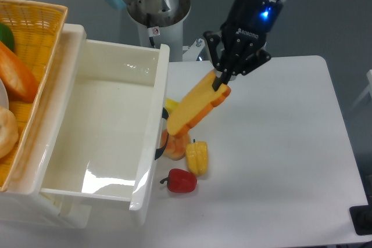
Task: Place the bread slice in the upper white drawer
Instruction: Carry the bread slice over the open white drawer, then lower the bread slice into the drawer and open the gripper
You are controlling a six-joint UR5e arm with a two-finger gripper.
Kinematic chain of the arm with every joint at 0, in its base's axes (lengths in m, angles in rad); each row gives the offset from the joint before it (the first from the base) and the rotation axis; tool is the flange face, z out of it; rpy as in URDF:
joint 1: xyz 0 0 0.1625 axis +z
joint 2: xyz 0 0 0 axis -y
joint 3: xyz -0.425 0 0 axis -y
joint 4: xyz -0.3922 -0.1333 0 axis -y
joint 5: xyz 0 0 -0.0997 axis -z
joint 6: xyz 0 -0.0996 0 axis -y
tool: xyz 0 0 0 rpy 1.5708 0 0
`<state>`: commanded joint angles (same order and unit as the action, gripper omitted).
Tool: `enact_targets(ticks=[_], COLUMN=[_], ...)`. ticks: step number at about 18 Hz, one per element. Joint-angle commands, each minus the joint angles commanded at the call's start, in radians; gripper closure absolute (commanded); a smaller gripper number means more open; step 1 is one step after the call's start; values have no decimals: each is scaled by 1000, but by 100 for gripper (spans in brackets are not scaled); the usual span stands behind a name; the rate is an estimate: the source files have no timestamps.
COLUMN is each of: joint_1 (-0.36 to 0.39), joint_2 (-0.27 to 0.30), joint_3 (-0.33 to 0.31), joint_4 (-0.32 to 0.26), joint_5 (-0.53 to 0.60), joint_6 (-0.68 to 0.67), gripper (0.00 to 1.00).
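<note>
Fixed camera view. The gripper (222, 81) hangs above the table (279, 161), its jaws clenched on the upper edge of the bread slice (195, 105). The slice is clear of the table surface and tilts down to the left, its lower end near the front wall of the upper white drawer (87, 172) and not yet over it. The drawer stands pulled out, with its interior unoccupied.

Below the slice, beside the drawer front, lie a banana (171, 106), mostly hidden by the slice, a bun (176, 145), a yellow pepper (197, 157) and a red pepper (181, 181). A wicker basket (40, 33) holding other food stands behind the drawer at the left edge.

Step in hand, as judged: transport. The slice is grasped and lifted; delivery into the drawer is not yet done.

Next move, as judged: carry the slice leftward until it is wholly past the drawer's tall front wall. The low, hanging end is the part most likely to strike that wall, so sufficient height is required before crossing. Once above the open interior, lower and release.
</note>
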<state>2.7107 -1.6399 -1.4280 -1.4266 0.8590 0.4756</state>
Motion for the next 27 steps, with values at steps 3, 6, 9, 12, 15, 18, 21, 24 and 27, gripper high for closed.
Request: enact_targets(ticks=[3,6,9,12,15,18,21,24,27], joint_1=[-51,-87,-124,-201,-252,-256,-267,-270,-270], joint_2=[3,8,12,0,-21,-21,-27,-29,-29], joint_3=[-21,-40,-60,-58,-58,-58,-57,-60,-64], joint_4=[0,0,8,5,34,41,46,45,46], joint_5=[9,15,17,118,175,181,215,264,291], joint_6=[-48,-57,-58,-57,-61,-41,-32,30,44], gripper=[100,100,100,100,86,0,0,0,0])
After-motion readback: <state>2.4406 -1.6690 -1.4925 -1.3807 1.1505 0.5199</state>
